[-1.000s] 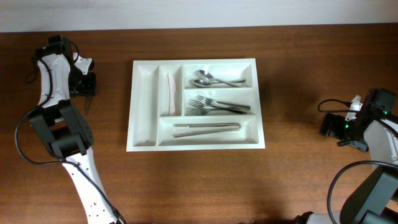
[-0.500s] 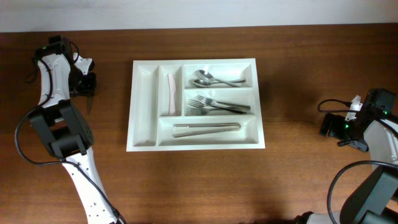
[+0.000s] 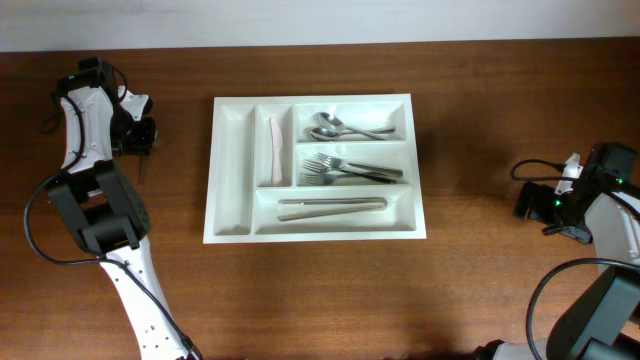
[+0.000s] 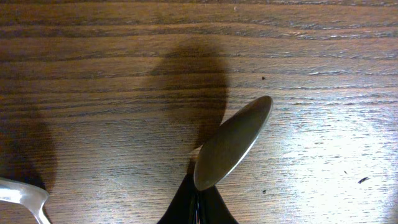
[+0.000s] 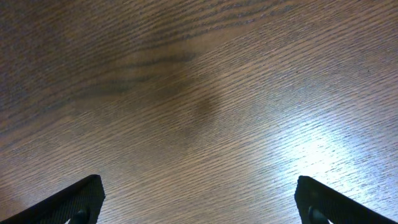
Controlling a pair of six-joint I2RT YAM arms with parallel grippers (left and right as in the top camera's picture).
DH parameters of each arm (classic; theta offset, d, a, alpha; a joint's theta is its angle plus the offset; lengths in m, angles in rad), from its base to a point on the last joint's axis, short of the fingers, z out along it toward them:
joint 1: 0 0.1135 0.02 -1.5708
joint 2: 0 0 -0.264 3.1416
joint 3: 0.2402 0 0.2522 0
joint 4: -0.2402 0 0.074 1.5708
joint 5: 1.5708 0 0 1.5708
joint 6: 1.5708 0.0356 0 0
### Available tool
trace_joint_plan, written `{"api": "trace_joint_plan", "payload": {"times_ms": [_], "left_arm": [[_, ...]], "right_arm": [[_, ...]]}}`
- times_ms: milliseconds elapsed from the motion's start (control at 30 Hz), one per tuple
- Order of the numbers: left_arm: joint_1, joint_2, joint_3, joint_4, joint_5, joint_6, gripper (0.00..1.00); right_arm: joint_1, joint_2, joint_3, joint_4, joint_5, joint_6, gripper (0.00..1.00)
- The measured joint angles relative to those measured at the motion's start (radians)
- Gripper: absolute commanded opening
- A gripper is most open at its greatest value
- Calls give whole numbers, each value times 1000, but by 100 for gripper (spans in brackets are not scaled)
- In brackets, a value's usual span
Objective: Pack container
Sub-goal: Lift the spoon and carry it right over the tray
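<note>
Container (image 3: 228,232), one white tray of five compartments, is set mid-bench (image 3: 480,120) between two arms. Inside are counted two spoons (image 3: 340,128), one pink utensil (image 3: 273,150) and two long metal pieces (image 3: 332,205); the overlapping forks (image 3: 345,170) cannot be counted. The left gripper (image 4: 196,202) is seen with jaws clamped on one held spoon (image 4: 233,142). The right gripper (image 5: 198,198) is seen with jaws spread wide, empty.

A dark brown, wood-grain worktop (image 3: 320,300) fills nearly the whole overhead view. Along its 12 o'clock edge runs a plain pale strip (image 3: 320,20); wall or floor, I cannot tell. In the right wrist view a bright sheen (image 5: 323,149) lies toward 4 o'clock.
</note>
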Motion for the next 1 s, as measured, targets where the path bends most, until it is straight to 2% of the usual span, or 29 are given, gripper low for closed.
{"api": "trace_joint_plan", "payload": {"times_ms": [267,533,767,1000], "left_arm": [[0,7,31,-56,15,0,2],[0,23,237,-203,76,-6,2],[-21,23,398,-386,140,-62,2],[-134,23,430,-397,224,-166,2]], "right_arm": [[0,0,0,0,0,0,99],[0,0,0,0,0,0,99],[0,0,0,0,0,0,99],[0,0,0,0,0,-1,99]]}}
